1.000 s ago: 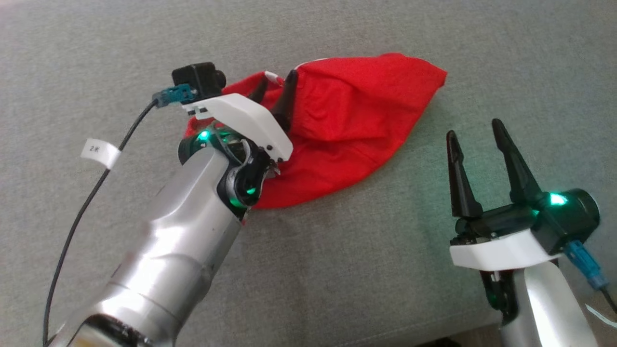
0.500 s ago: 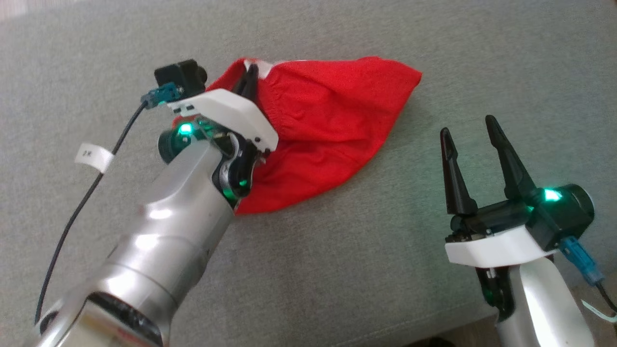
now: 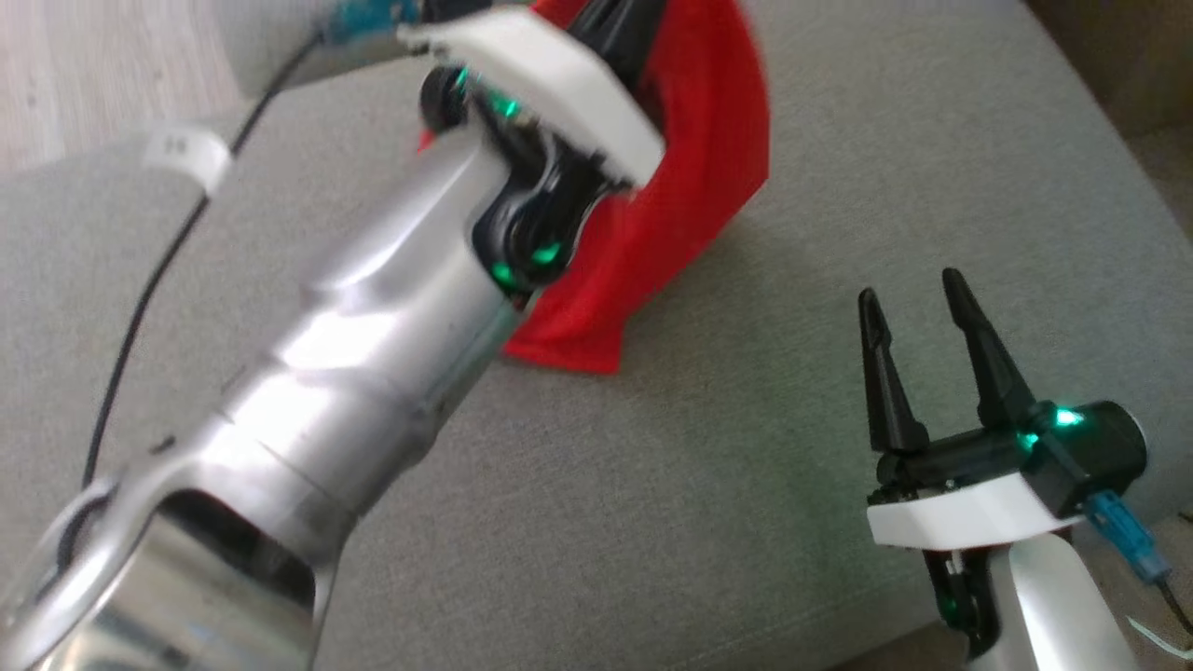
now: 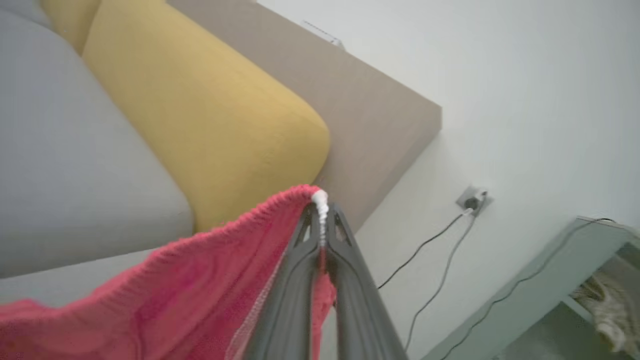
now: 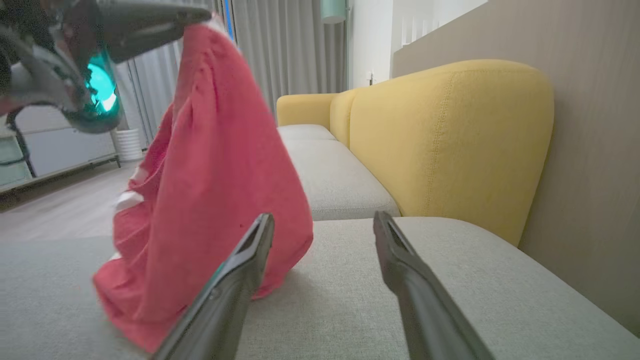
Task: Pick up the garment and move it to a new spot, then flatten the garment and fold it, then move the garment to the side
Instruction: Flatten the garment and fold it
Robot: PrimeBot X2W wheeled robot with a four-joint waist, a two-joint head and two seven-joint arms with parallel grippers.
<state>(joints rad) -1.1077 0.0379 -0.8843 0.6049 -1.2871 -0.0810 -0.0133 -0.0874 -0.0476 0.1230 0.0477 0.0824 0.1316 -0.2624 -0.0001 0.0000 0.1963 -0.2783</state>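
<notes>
Garment [image 3: 708,186], bright red, hangs from the left gripper [image 4: 320,215], whose fingers are pinched together on a top edge with white trim [image 4: 320,200]. Its lower folds rest bunched on the grey sofa seat [image 3: 839,140], in front of the yellow back cushion [image 5: 450,140]. The right gripper [image 3: 911,285] hovers low over the seat, to the right of the cloth and apart from it, fingers spread wide and empty. A white tag [image 3: 182,154] wraps the left arm's black cable [image 3: 140,303]; its writing is too blurred to read.
</notes>
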